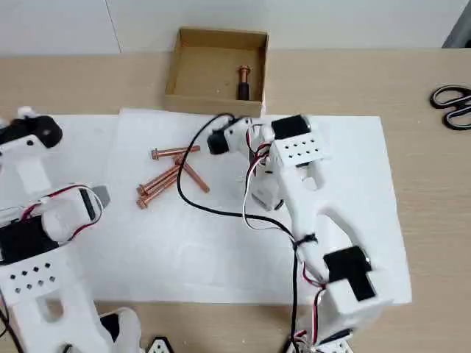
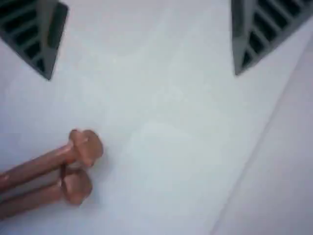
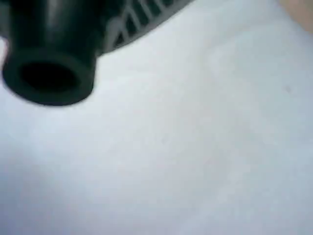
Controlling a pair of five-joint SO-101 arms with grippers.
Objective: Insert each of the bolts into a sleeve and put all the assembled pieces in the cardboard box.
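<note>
Several copper bolts (image 1: 168, 175) lie loose on the white foam mat (image 1: 184, 250). Two of their heads (image 2: 83, 147) lie just ahead of my left gripper (image 2: 146, 29), which hangs open over the mat at the left (image 1: 99, 197) and holds nothing. My right gripper (image 1: 224, 140) is shut on a black sleeve (image 1: 218, 141) just in front of the cardboard box (image 1: 213, 103). The sleeve's open bore (image 3: 49, 73) faces the camera, low over the mat, with a ribbed grey finger (image 3: 142, 19) behind it. One bolt in a sleeve (image 1: 243, 81) lies inside the box.
Black scissors (image 1: 452, 107) lie on the wooden table at the far right. A black cable (image 1: 199, 198) loops over the mat between the bolts and the right arm. The mat's front half is bare.
</note>
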